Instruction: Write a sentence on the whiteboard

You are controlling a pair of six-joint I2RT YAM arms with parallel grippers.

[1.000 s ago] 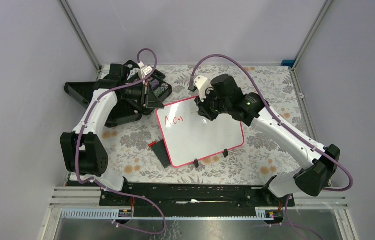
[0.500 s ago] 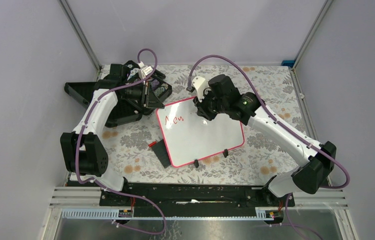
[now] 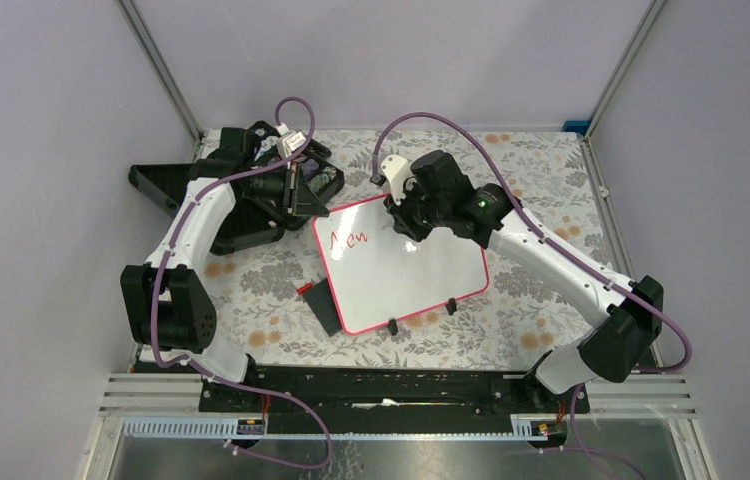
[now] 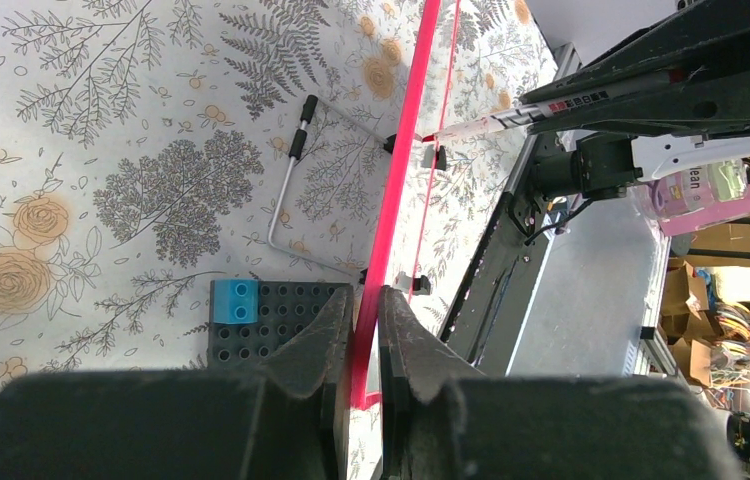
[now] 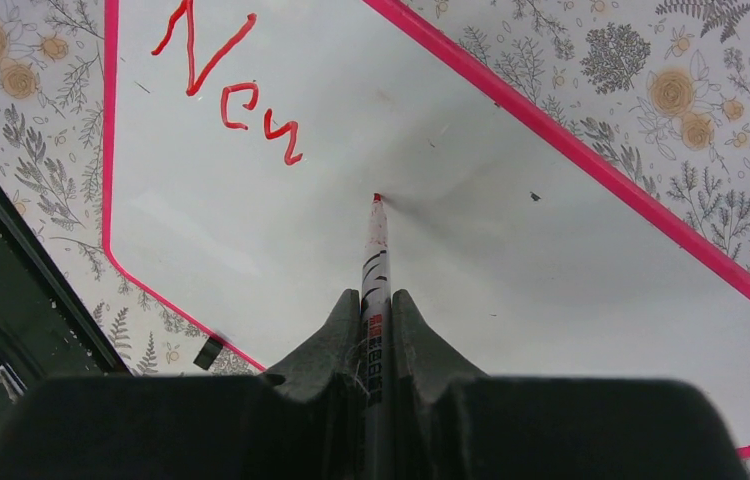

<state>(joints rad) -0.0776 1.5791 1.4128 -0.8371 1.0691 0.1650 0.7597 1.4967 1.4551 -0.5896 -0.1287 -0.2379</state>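
Note:
The whiteboard [image 3: 421, 275] lies tilted on the flowered tablecloth, pink-red frame all round. The sentence [image 3: 351, 240] stands as one red word, "New" [image 5: 236, 85], near the board's upper left. My right gripper [image 5: 378, 300] is shut on a red marker [image 5: 375, 250], and the marker's tip touches the board just right of the word. From above, that gripper [image 3: 409, 228] hangs over the board's far edge. My left gripper [image 4: 368, 300] is shut on the whiteboard's pink frame [image 4: 406, 140] at its far-left corner [image 3: 313, 205].
A small dark grey plate [image 3: 323, 305] carrying a blue block [image 4: 234, 300] lies against the board's left edge. Two black clip feet [image 3: 392, 326] sit on the near edge. Black fixtures [image 3: 241, 215] stand at the far left. A bent metal rod [image 4: 286, 190] lies beneath the board.
My right arm has shifted a little to the left, bringing the marker closer to the written word. The left arm and the board have stayed put.

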